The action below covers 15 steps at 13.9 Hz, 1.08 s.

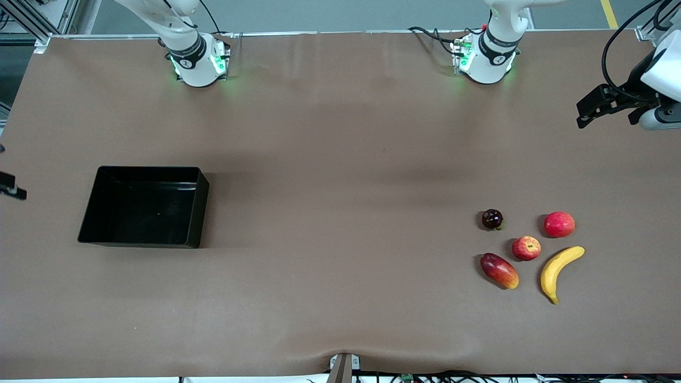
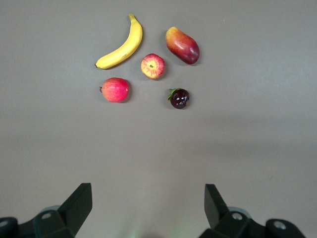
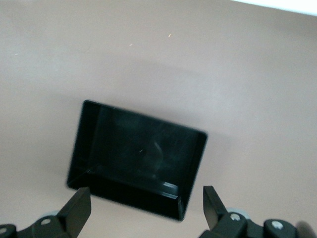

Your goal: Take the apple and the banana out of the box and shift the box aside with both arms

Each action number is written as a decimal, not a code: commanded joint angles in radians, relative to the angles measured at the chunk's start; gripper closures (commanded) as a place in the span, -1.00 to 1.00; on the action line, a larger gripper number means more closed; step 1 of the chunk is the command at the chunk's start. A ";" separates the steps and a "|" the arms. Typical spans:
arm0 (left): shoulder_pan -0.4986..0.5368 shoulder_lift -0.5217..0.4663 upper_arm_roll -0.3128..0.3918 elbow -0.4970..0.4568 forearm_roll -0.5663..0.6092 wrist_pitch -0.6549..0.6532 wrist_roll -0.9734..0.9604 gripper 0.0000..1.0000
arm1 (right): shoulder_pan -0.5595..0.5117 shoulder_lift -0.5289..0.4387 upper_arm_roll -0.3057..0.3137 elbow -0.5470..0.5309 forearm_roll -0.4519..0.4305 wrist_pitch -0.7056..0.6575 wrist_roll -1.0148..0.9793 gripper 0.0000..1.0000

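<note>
Hanging high with fingers apart, the left gripper (image 2: pixel 147 208) overlooks the banana (image 1: pixel 558 270) and apple (image 1: pixel 526 248); the right gripper (image 3: pixel 146 210), also spread, hangs above the box (image 1: pixel 198 213).

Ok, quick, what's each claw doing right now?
Left claw: open, holding nothing, up over bare table at the left arm's end, short of the fruits.
Right claw: open, holding nothing, above the black box.

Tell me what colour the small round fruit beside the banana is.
The apple is red with yellow streaks, clearest in the left wrist view.
</note>
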 commanded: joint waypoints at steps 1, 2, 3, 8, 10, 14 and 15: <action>0.001 -0.012 -0.007 -0.006 -0.008 0.005 0.009 -1.00 | 0.081 -0.080 -0.026 -0.027 -0.012 -0.084 0.179 -1.00; 0.001 -0.009 -0.007 -0.008 -0.004 0.006 0.009 -1.00 | 0.119 -0.097 -0.052 -0.030 -0.012 -0.113 0.218 -1.00; 0.001 -0.006 -0.007 -0.008 -0.004 0.006 0.011 -1.00 | 0.158 -0.115 -0.082 -0.036 -0.012 -0.148 0.244 -1.00; 0.001 -0.005 -0.008 -0.011 -0.001 -0.003 0.019 -1.00 | 0.236 -0.302 -0.116 -0.284 -0.038 -0.090 0.347 -1.00; 0.000 -0.003 -0.010 -0.008 -0.001 -0.006 0.019 -1.00 | 0.230 -0.371 -0.090 -0.379 -0.058 -0.047 0.350 -1.00; -0.002 -0.003 -0.022 -0.005 -0.001 -0.004 0.019 -1.00 | 0.220 -0.437 -0.078 -0.444 -0.075 -0.023 0.350 -1.00; -0.002 -0.002 -0.028 -0.005 -0.001 -0.006 0.016 -1.00 | 0.223 -0.438 -0.079 -0.438 -0.073 -0.038 0.339 -1.00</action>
